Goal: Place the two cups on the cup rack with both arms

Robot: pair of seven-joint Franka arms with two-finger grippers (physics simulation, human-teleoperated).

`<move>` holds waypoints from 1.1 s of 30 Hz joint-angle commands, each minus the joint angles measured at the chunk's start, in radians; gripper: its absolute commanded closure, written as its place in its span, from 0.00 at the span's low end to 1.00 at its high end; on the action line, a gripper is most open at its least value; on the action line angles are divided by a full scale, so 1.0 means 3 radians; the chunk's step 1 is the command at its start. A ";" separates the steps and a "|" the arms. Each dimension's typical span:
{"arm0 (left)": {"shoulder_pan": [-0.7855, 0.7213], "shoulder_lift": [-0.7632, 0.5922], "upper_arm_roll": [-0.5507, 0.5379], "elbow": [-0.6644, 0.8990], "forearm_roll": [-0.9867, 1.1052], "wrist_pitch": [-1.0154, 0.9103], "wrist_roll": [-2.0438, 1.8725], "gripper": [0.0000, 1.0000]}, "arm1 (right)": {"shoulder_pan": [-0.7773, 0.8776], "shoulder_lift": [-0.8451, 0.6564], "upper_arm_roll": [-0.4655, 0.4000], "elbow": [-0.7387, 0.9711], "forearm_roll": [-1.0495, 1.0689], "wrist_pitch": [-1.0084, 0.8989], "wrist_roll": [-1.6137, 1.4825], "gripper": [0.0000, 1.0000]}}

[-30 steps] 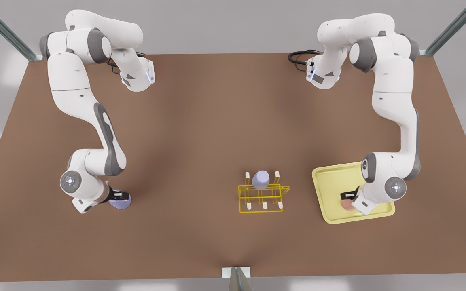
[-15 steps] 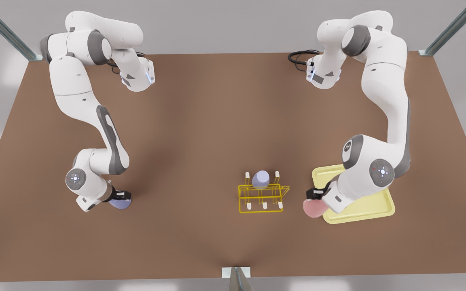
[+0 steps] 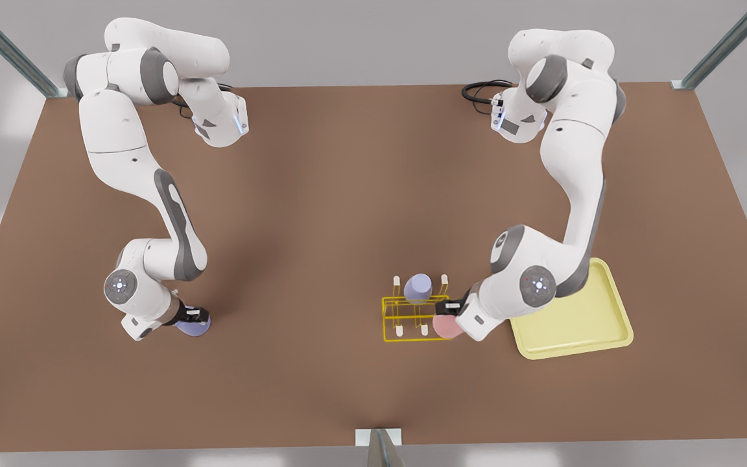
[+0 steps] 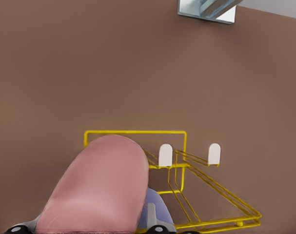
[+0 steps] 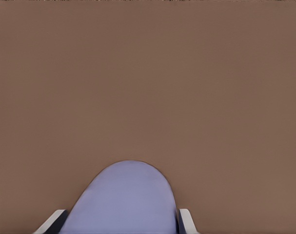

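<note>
My left gripper (image 3: 449, 307), on the arm at the front view's right, is shut on the pale pink cup (image 3: 446, 326) (image 4: 99, 190). It holds the cup at the near right corner of the yellow wire cup rack (image 3: 406, 299) (image 4: 138, 131). A look-alike lavender cup (image 3: 417, 288) (image 4: 155, 214) sits on a back peg of the rack. Far off at the front view's left, my right gripper (image 3: 193, 316) is shut on the lavender-blue cup (image 3: 193, 326) (image 5: 126, 200), low by the table; its fingers (image 5: 186, 219) flank the cup.
A pale yellow flat tray (image 3: 581, 318) lies just right of the rack, partly under the left arm. White-tipped pegs (image 4: 165, 155) stand up from the rack. A black cable (image 3: 477, 91) coils at the table's far edge.
The left arm has carried the pink cup off the yellow tray and toward the front view's left, up to the rack's corner. The right arm has barely moved, its hold on the lavender-blue cup unchanged.
</note>
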 commanded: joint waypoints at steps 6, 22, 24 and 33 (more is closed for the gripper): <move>0.0234 -0.0152 0.0014 0.0043 0.0081 -0.0483 -0.0460 0.00 | 0.0003 -0.0032 0.0018 0.0002 -0.0021 -0.0031 -0.0078 0.24; 0.1052 -0.1655 -0.0165 -0.0897 0.0342 -0.1522 0.1233 0.00 | 0.0054 -0.0155 0.0826 0.0206 0.0465 0.0020 -0.0032 0.24; 0.1031 -0.2055 -0.0170 -0.1522 0.0321 -0.1035 0.1171 0.00 | 0.0085 -0.0160 0.0923 0.0252 0.0496 0.0020 -0.0027 0.24; 0.1118 -0.1998 -0.0237 -0.1455 0.0311 -0.1143 0.1187 0.00 | 0.0192 -0.0001 0.1225 0.0850 0.0792 0.0015 -0.0027 0.24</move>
